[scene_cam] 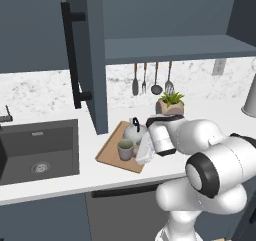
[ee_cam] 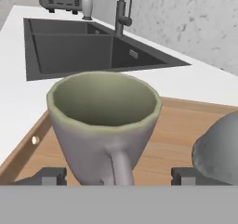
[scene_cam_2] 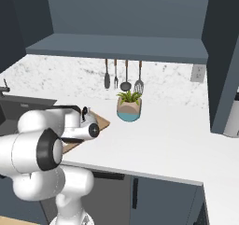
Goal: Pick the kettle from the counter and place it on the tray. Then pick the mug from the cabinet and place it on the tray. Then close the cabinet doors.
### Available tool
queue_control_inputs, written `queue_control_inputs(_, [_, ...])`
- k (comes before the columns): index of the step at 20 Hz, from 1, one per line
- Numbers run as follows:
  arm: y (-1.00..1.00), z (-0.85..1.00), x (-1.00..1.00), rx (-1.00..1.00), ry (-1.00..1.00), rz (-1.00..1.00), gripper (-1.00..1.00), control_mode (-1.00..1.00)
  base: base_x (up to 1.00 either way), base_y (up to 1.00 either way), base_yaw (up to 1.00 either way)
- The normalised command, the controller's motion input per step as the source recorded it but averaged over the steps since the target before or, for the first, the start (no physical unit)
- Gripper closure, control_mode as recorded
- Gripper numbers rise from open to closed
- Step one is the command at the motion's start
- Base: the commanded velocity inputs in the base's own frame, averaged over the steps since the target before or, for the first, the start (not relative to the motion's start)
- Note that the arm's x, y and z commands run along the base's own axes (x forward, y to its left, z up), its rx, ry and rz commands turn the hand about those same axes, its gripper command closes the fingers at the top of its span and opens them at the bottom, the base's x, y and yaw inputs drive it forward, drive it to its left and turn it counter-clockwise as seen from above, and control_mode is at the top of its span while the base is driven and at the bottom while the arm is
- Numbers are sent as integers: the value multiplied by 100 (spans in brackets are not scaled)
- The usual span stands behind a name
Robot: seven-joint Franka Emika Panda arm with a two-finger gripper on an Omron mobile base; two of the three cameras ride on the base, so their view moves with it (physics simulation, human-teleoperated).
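The greyish-olive mug (ee_cam: 104,121) stands upright on the wooden tray (ee_cam: 179,125), its handle facing the camera in the hand view. My gripper (ee_cam: 116,176) is open, one fingertip on each side of the mug with gaps showing, so the fingers are not touching it. The silver kettle (ee_cam: 218,153) sits on the tray just to the mug's right. In the left base view the mug (scene_cam: 125,149) and the kettle (scene_cam: 134,131) stand together on the tray (scene_cam: 111,154), with my gripper (scene_cam: 145,150) beside the mug. The cabinet door (scene_cam: 92,55) hangs open above the counter (scene_cam: 60,185).
The dark sink (scene_cam: 40,150) lies left of the tray, with a faucet (ee_cam: 122,9) behind it. A teal-and-tan plant pot (scene_cam: 171,105) stands behind the tray under hanging utensils (scene_cam: 150,80). The cabinet shelf (scene_cam: 175,47) is overhead. The right-hand cabinet door (scene_cam_2: 221,60) also stands open.
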Motion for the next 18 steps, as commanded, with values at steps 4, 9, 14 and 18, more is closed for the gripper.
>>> queue_control_inputs(4, [0, 11, -9, 0, -12, 0, -100, -100, 0, 0, 0])
queue_control_inputs(9, [0, 45, -26, 2, -12, 0, -100, -100, 0, 0, 0])
queue_control_inputs(14, [0, 85, -47, 1, -1, -3, -100, -100, 0, 0, 0])
queue_control_inputs(18, [-1, 98, -37, 0, 3, -7, -100, -100, 0, 0, 0])
